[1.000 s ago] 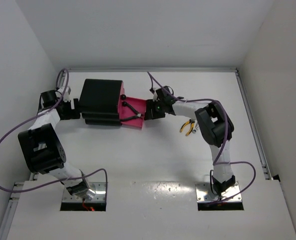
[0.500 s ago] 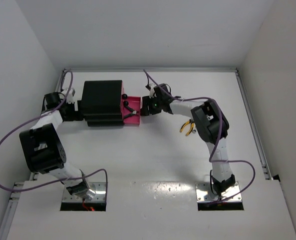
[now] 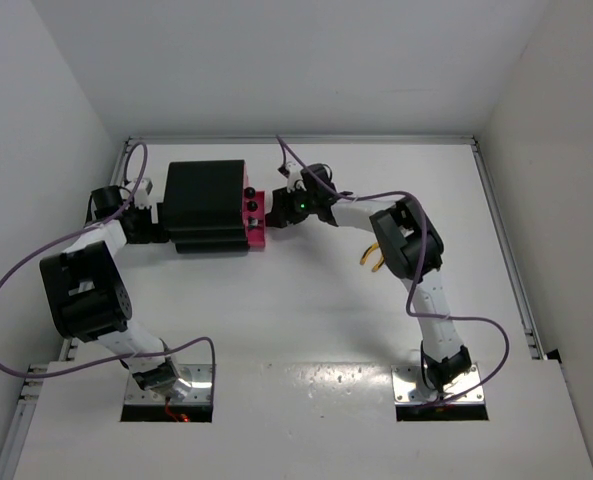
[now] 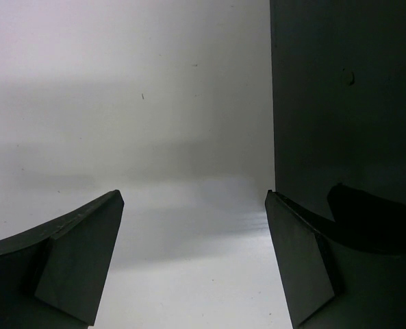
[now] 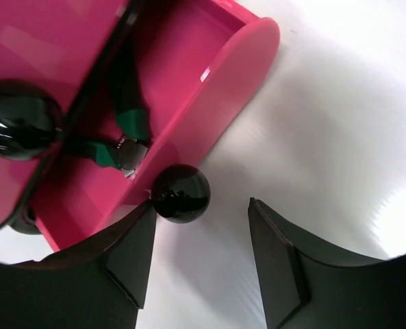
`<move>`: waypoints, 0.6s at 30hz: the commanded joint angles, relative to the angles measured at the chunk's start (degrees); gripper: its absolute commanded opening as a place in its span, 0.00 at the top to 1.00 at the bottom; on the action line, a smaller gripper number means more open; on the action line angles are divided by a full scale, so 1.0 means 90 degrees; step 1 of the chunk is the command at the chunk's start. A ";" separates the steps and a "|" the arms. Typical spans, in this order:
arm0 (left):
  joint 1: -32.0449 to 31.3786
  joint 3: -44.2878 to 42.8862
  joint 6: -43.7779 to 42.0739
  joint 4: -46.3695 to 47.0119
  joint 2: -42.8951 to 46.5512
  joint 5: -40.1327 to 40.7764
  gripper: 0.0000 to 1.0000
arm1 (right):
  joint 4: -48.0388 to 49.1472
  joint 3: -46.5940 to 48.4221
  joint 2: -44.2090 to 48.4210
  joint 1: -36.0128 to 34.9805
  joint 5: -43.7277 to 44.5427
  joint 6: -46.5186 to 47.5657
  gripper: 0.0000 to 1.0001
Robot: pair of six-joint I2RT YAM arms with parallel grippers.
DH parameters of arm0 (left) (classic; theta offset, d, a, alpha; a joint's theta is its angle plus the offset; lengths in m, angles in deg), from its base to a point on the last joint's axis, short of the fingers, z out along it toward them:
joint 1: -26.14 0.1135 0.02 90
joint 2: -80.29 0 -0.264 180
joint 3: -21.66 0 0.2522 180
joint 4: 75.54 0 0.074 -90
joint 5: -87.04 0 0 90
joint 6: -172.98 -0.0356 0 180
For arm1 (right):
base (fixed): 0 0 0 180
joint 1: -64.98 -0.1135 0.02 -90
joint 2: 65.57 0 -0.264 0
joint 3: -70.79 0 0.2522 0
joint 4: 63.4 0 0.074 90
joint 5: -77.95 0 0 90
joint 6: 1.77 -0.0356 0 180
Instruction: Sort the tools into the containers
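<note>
1. My right claw [image 5: 201,203] is spread and pinches nothing. It sits at the 3 o'clock face of the black box-shaped three-tier cabinet [image 3: 206,195], with the round glossy black knob [image 5: 181,193] just beside one fingertip.
2. My left claw [image 4: 194,194] is spread too, at the cabinet's 9 o'clock side, one finger along its matte wall.
3. The pink plastic drawer [image 5: 254,51] stands slightly out. Something dark with green bands [image 5: 131,127] lies inside; I cannot tell what it is.
4. I judge the step in hand is closing that drawer. I should push squarely on its front toward 9 o'clock with the left claw bracing, since smooth plastic may slide on the white surface [image 3: 306,320].
5. The small pliers with yellow-and-black handles [image 3: 368,258] lie at 4 o'clock of the cabinet, half hidden by my arm.
</note>
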 commanded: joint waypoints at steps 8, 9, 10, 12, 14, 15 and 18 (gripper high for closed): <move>-0.0130 -0.0101 -0.0193 0.0095 -0.0012 -0.0597 0.09 | 0.1185 0.0197 -0.0477 -0.0314 -0.0848 -0.0837 0.40; -0.0130 -0.0101 -0.0193 0.0095 -0.0012 -0.0597 0.09 | 0.1187 0.0255 -0.0536 -0.0315 -0.0907 -0.0935 0.39; -0.0130 -0.0101 -0.0193 0.0095 -0.0012 -0.0597 0.09 | 0.1264 0.0256 -0.0536 -0.0315 -0.0907 -0.1023 0.39; -0.0130 -0.0101 -0.0193 0.0095 -0.0012 -0.0665 0.09 | 0.1479 0.0256 -0.0614 -0.0315 -0.1005 -0.1345 0.38; -0.0130 -0.0160 -0.0193 0.0037 -0.0012 -0.0665 0.09 | 0.1713 0.0256 -0.0683 -0.0315 -0.1151 -0.1802 0.38; -0.0130 -0.0160 -0.0135 0.0036 -0.0012 -0.0665 0.09 | 0.1995 0.0169 -0.0683 -0.0315 -0.1219 -0.1960 0.38; -0.0130 -0.0160 -0.0134 0.0036 0.0047 -0.0665 0.09 | 0.2357 0.0052 -0.0819 -0.0373 -0.1356 -0.2458 0.35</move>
